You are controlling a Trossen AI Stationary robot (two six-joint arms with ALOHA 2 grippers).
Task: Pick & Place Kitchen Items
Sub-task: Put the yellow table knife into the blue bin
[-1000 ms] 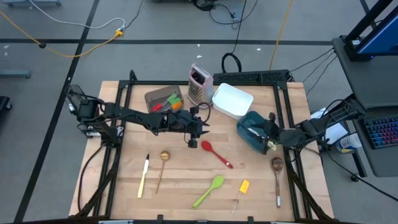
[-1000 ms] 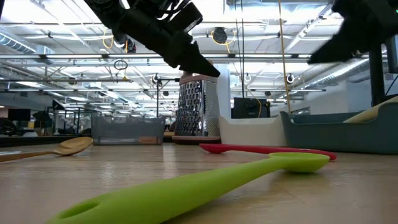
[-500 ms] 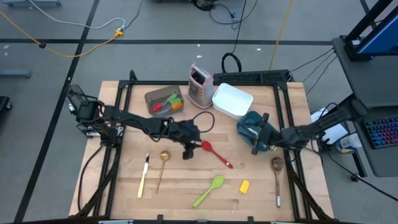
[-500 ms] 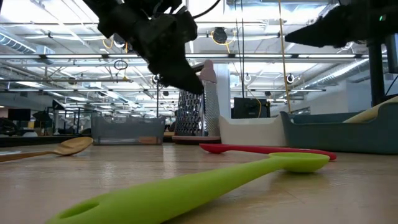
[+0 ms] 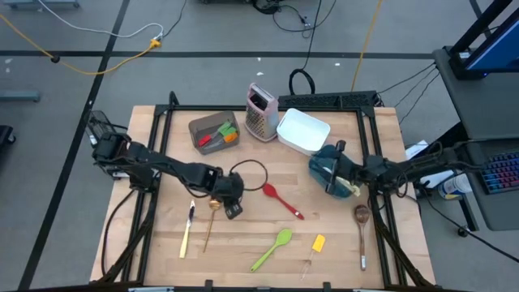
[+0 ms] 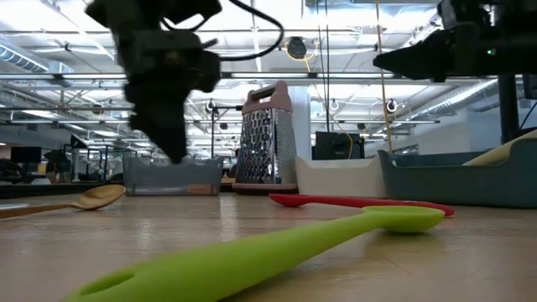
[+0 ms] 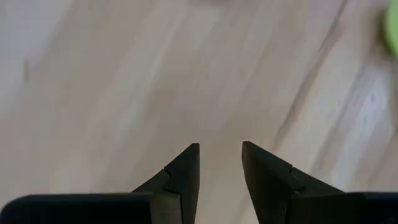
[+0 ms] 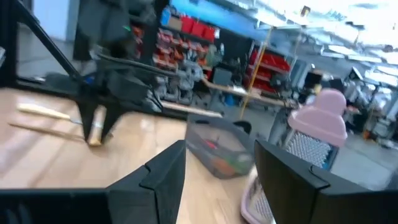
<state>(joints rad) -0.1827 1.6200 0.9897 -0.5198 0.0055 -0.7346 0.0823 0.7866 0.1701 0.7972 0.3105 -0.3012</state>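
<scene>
While empty, left pincer (image 7: 220,163) stands parted.

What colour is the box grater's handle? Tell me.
Pink, on the box grater; clearest in the low view.

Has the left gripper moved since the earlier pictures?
Yes. The left gripper moved away from the box grater, toward the gold spoon.

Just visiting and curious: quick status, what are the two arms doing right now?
Left gripper open, empty, low beside the gold spoon. Right gripper open, empty, over the teal container. Nothing blocking.
</scene>
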